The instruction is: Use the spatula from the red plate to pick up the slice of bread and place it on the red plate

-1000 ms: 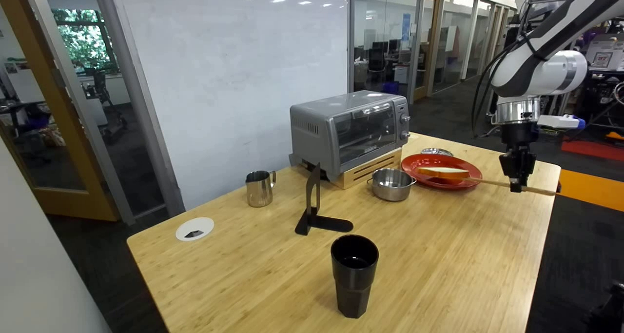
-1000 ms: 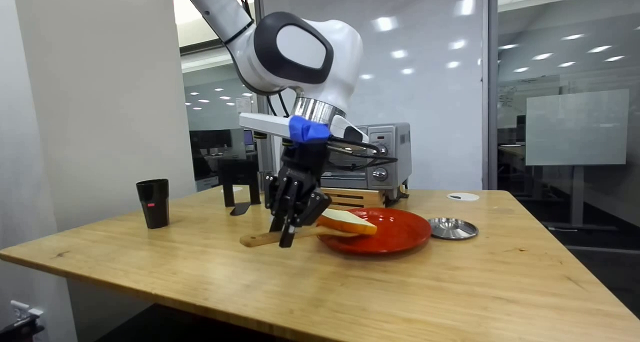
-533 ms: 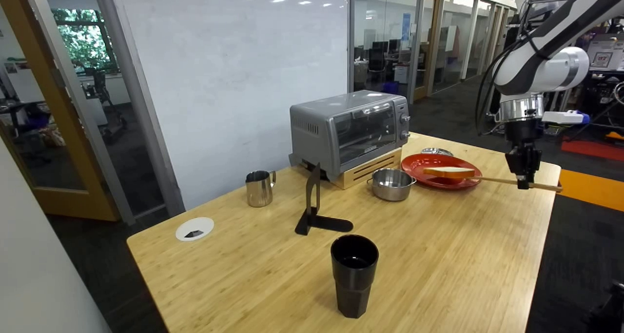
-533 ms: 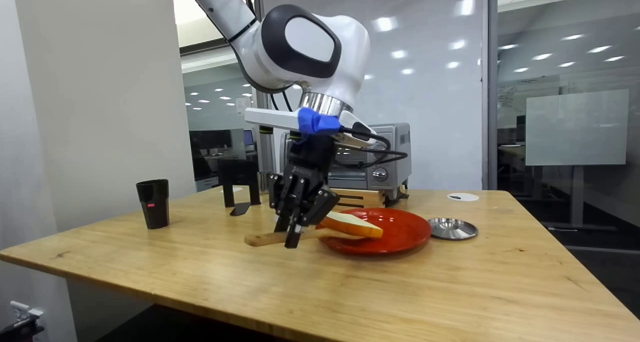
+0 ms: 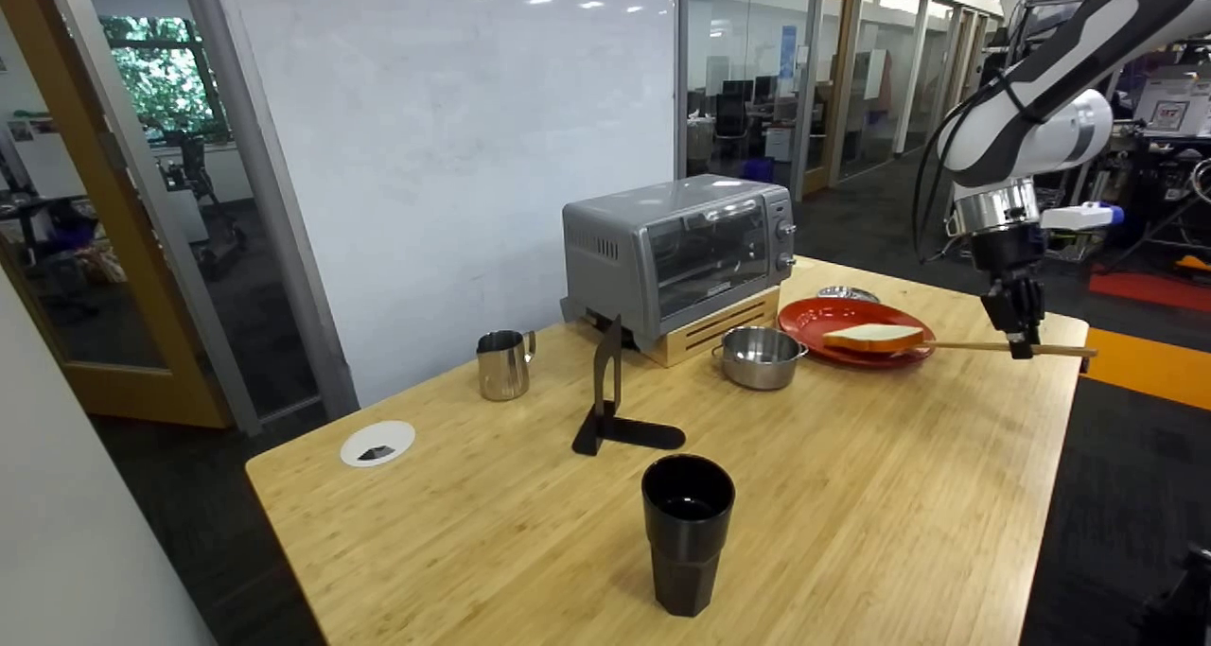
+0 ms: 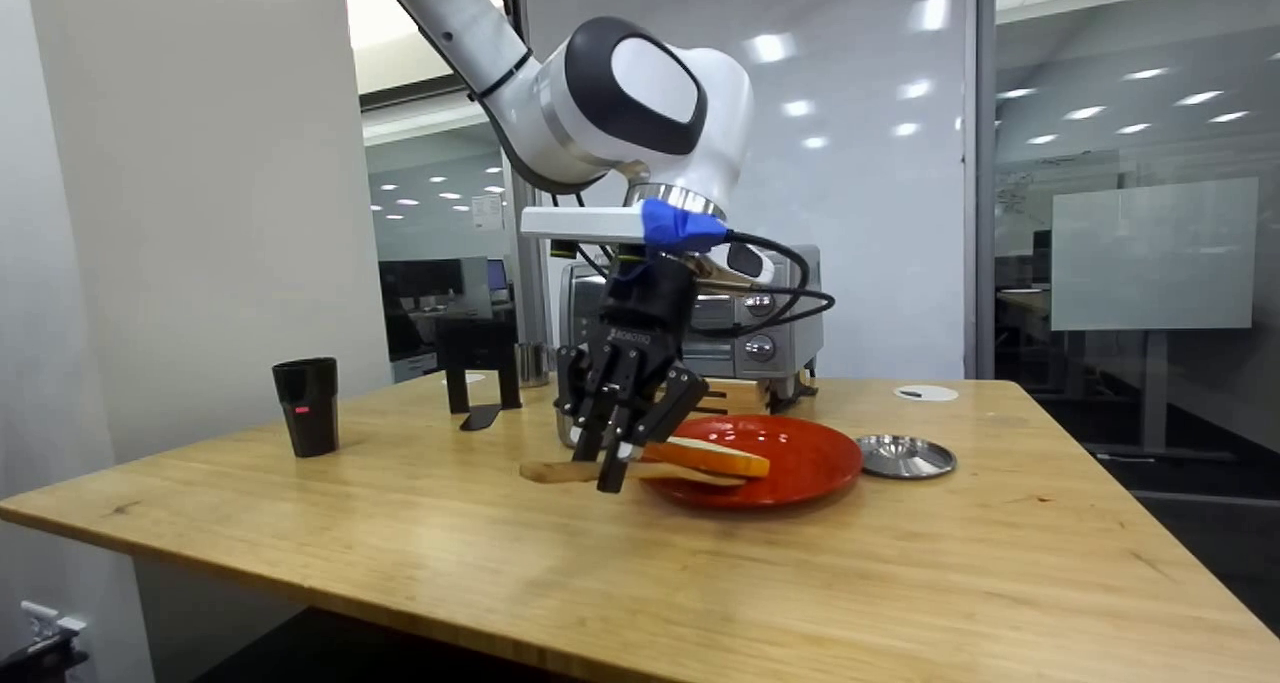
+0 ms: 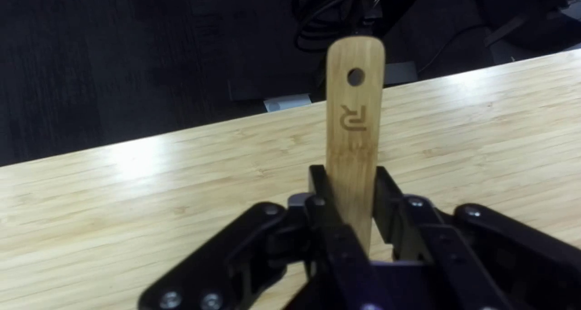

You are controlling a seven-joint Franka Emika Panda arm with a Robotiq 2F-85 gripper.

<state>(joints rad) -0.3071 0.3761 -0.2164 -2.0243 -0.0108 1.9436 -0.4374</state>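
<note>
"How far along is it?"

"Well on, I'd judge. In an exterior view, the bread (image 5: 872,339) lies within the rim of the plate (image 5: 802,321). The spatula (image 5: 1061,350) runs out from it over the worktop (image 5: 899,495) to the pincer (image 5: 1022,351), which is clamped on the handle."

"And the other containers?"

"There, the bowl (image 5: 761,372) stands just beside the plate; the jug (image 5: 505,374) and the cup (image 5: 689,542) are well apart from it. Whether anything is inside those, I can't tell; nor behind the glass of the oven (image 5: 714,258)."

"So only the plate plainly holds something?"

"Yes. In an exterior view, the bread (image 6: 708,456) sits over the plate with the spatula's far end showing beneath. Whether its weight is on wood or plate, I can't tell."

"What does the wrist view add?"

"The grip: one finger at each edge of the spatula (image 7: 355,119). Neither bread nor plate shows."

"Then what's left?"

"Likely settling the bread, drawing the spatula out from under it, then letting go."
</note>
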